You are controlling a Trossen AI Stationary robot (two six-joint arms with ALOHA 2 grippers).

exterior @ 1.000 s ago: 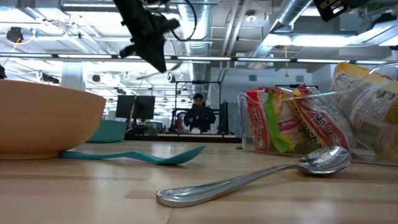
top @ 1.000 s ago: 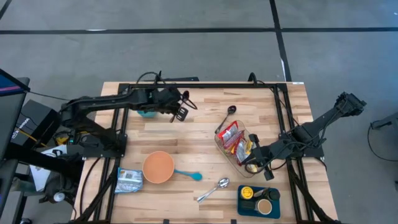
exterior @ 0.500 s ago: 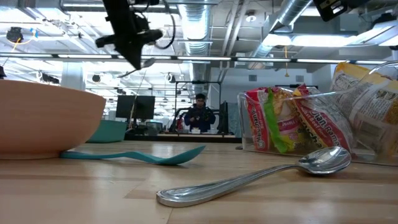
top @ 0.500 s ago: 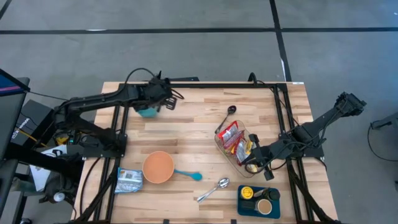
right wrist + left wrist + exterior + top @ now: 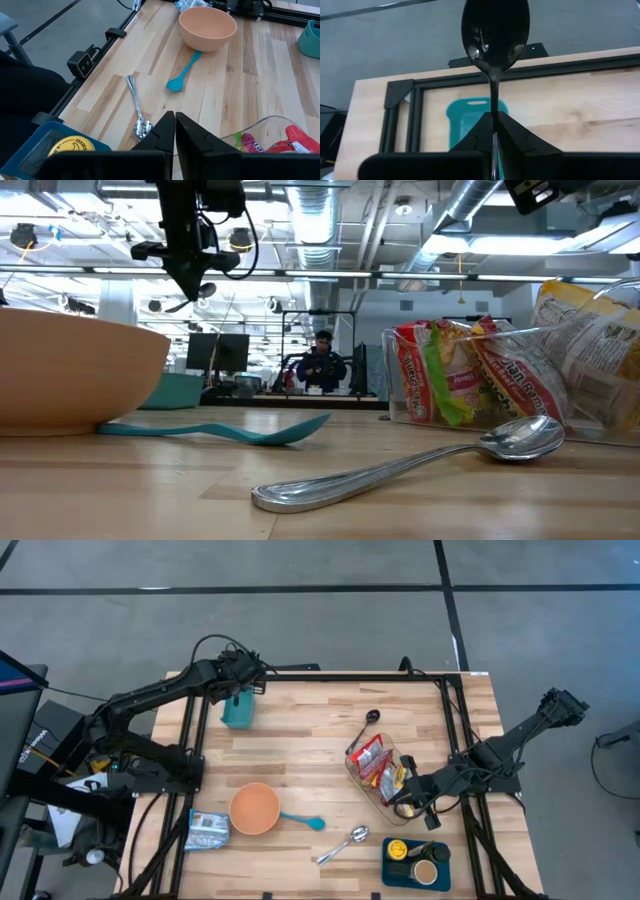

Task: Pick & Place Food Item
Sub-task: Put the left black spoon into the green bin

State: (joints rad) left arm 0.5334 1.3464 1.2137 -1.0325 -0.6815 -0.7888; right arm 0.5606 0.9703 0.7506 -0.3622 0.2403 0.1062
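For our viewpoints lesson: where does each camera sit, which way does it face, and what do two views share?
High view: above the table, facing straight down; both dark arms show, left hand near teal plastic container.
Low view: tabletop height, facing level into the room; left hand overhead.
Left wrist view: on left arm, facing the container past fingers shut on glossy black spoon.
Right wrist view: on right arm, facing round peach bowl past shut right hand.
Shared: high and low both show the silver metal spoon.
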